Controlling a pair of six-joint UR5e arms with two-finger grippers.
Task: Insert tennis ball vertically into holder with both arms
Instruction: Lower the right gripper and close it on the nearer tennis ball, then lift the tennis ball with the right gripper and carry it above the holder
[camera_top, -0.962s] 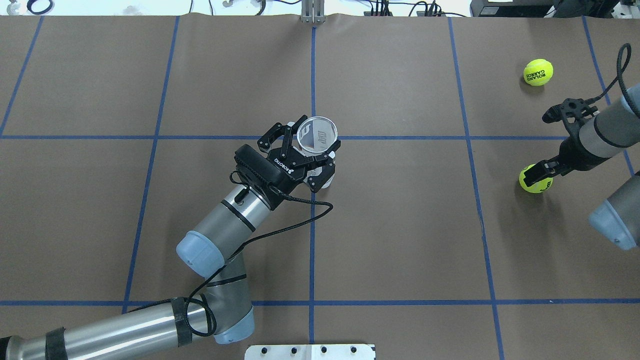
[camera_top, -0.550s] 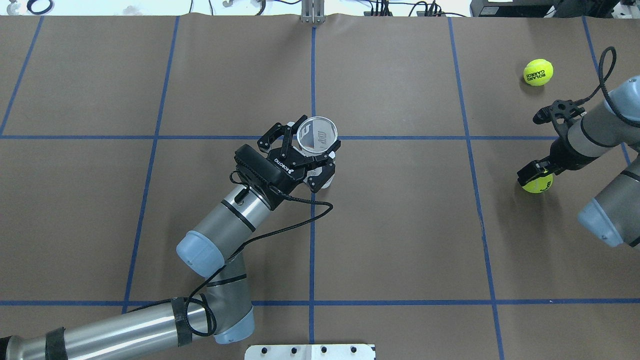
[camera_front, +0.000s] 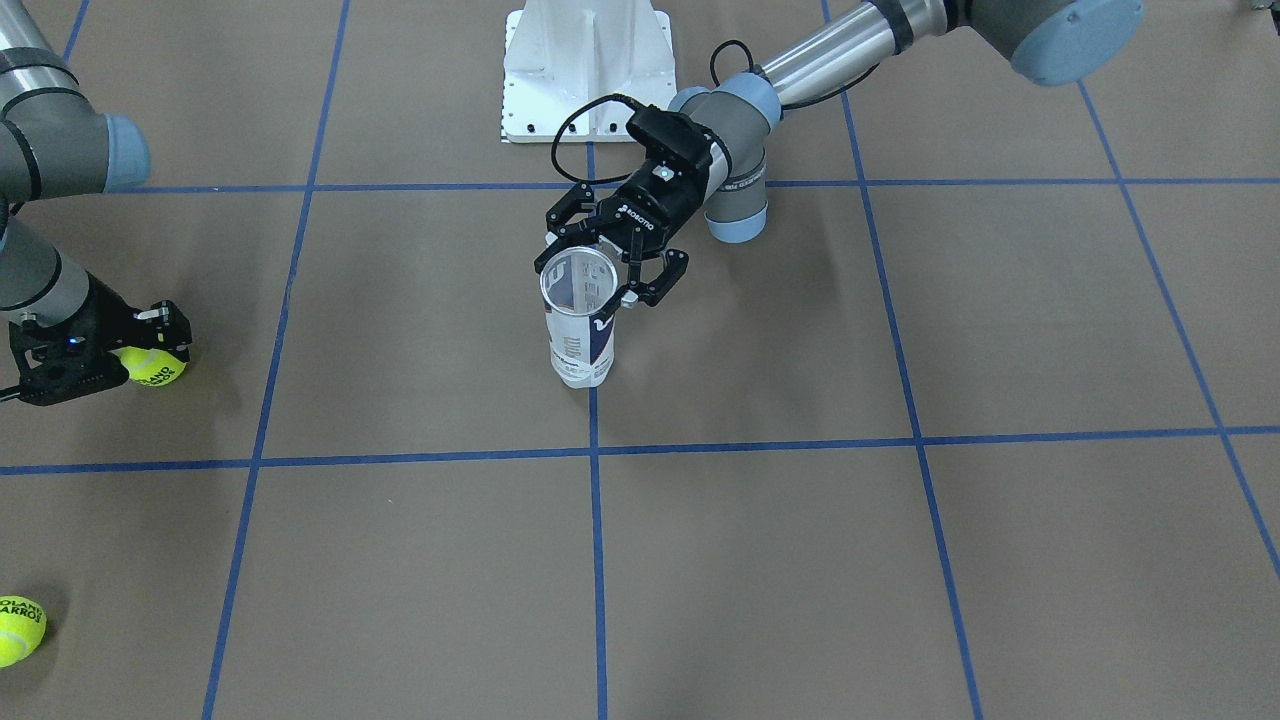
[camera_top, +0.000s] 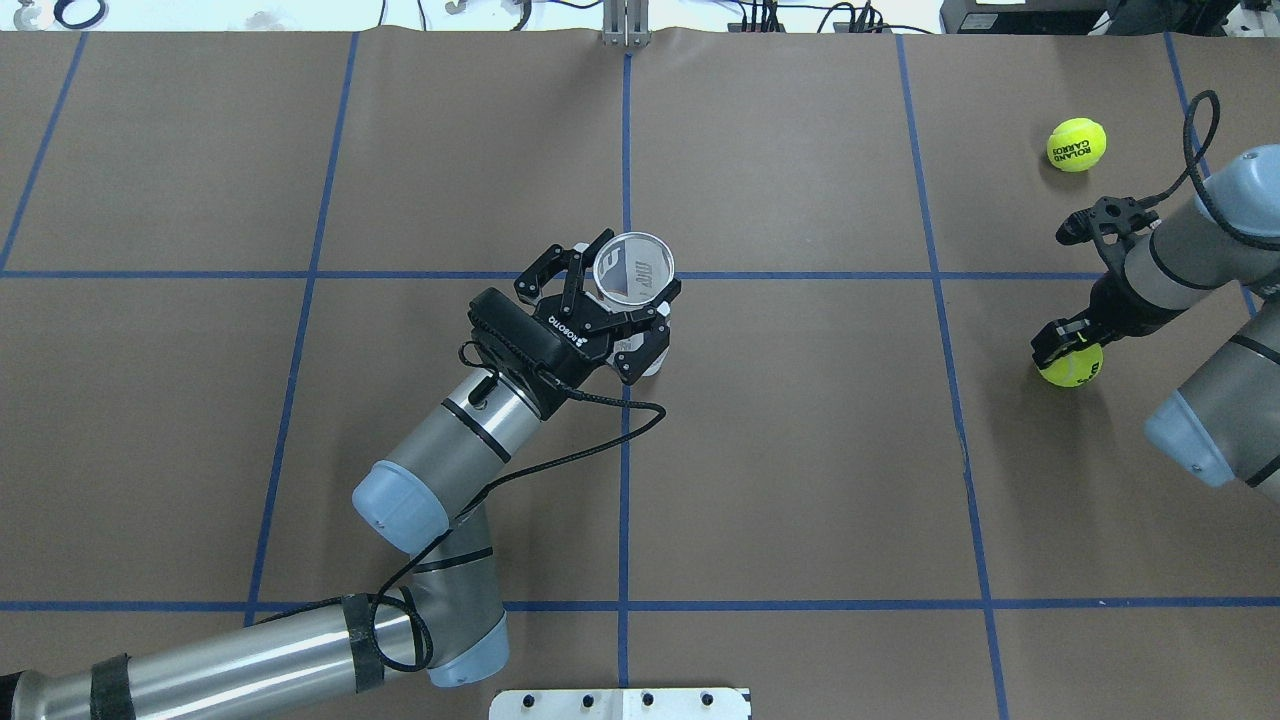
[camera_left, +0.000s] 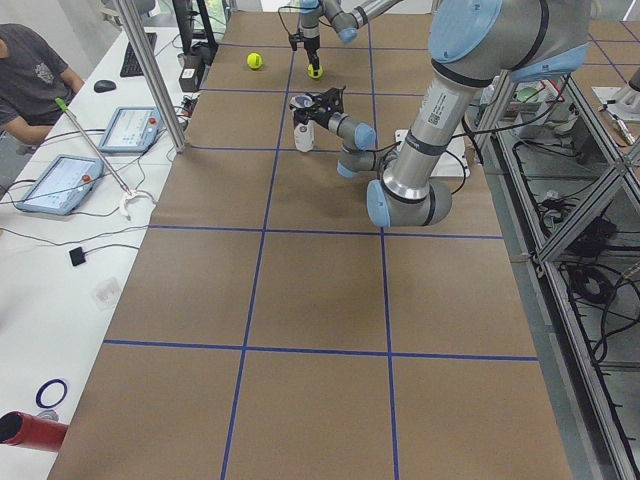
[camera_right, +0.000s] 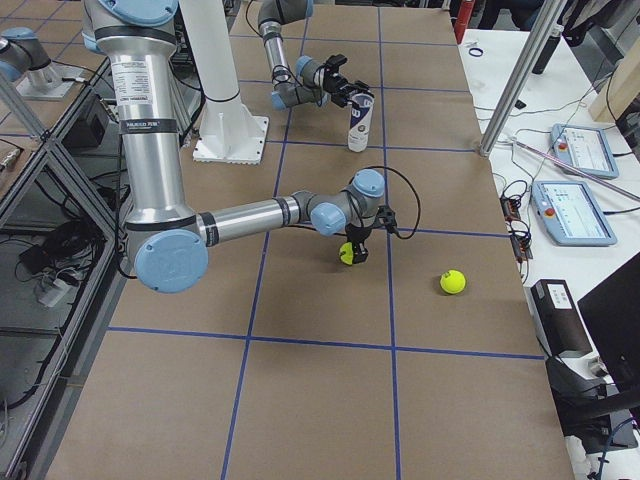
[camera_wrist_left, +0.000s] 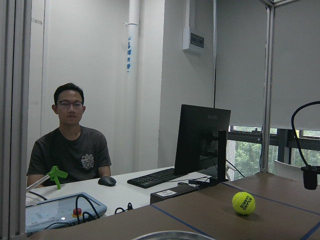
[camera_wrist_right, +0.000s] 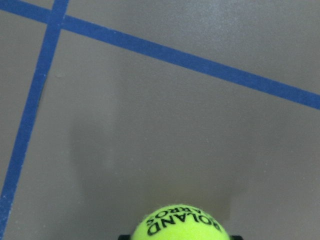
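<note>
**Two-arm ball insertion, pick-up stage.** The holder (camera_front: 583, 345) stands upright near the middle of the surface (camera_top: 800, 450), mouth up, on a blue grid line. The left gripper (camera_top: 612, 308) comes in from the side, and its jaws pinch the tube just below the metal rim. This hold probably steadies the light can against tipping while leaving the mouth free from above.

Well apart, toward the robot's right end, the right gripper (camera_top: 1062, 345) points down over a tennis ball (camera_top: 1074, 370). Its jaws pinch the ball from either side, and the right wrist view shows the ball seated between them. A top-down grasp suits a later vertical drop into the tube. Whether the ball is clear of the surface cannot be told. A second ball (camera_top: 1076, 144) lies loose farther out.

Compared with the overhead view a second before, the right wrist has swung toward the holder's side and stands more upright. The ball sits in nearly the same spot. The left arm and holder have not shifted.
</note>
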